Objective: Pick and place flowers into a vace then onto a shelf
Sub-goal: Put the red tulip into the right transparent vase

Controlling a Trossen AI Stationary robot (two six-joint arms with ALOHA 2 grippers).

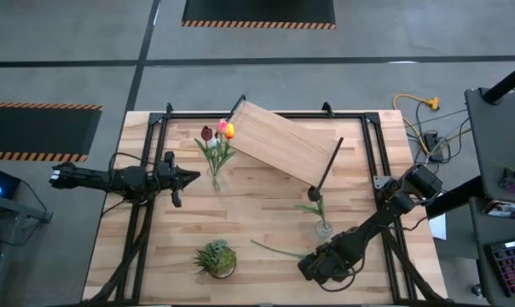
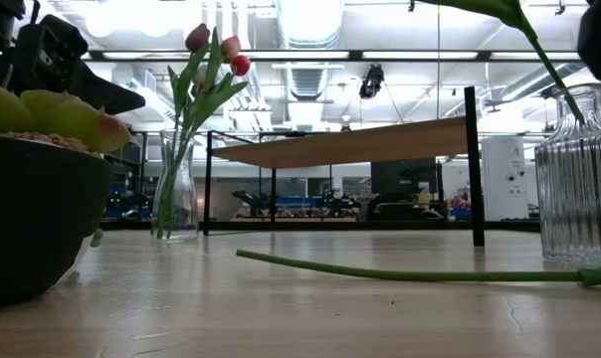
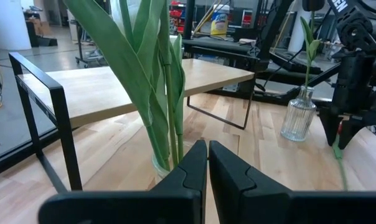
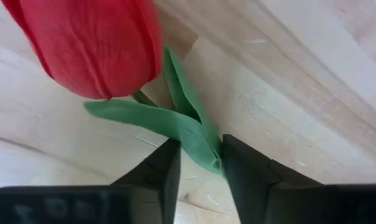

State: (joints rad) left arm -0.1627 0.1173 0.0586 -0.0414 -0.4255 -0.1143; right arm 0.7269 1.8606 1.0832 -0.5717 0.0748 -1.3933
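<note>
A red tulip lies on the table near its front edge, with its head (image 4: pixel 94 43) by my right gripper (image 1: pixel 317 266) and its long stem (image 1: pixel 274 250) trailing toward the left. It also shows in the low view (image 2: pixel 400 271). My right gripper (image 4: pixel 199 158) points down and is closing about it. A glass vase (image 1: pixel 215 181) holding four tulips (image 1: pixel 223 130) stands left of the shelf (image 1: pixel 279 141). My left gripper (image 1: pixel 196 176) is shut and empty, level, just left of that vase (image 3: pixel 166 163). My right gripper has the red tulip between its two fingers, on the stem just below the head where the leaves spring out (image 4: pixel 208 146). The fingers come from above, pointing down, one on each side. The head and the stem lie on the table.
A ribbed glass vase (image 1: pixel 324 228) with one green stem in it stands just beyond my right gripper. A small potted plant (image 1: pixel 216 258) stands at the front, left of the lying stem. The shelf stands askew at the back on black legs (image 2: pixel 472 164).
</note>
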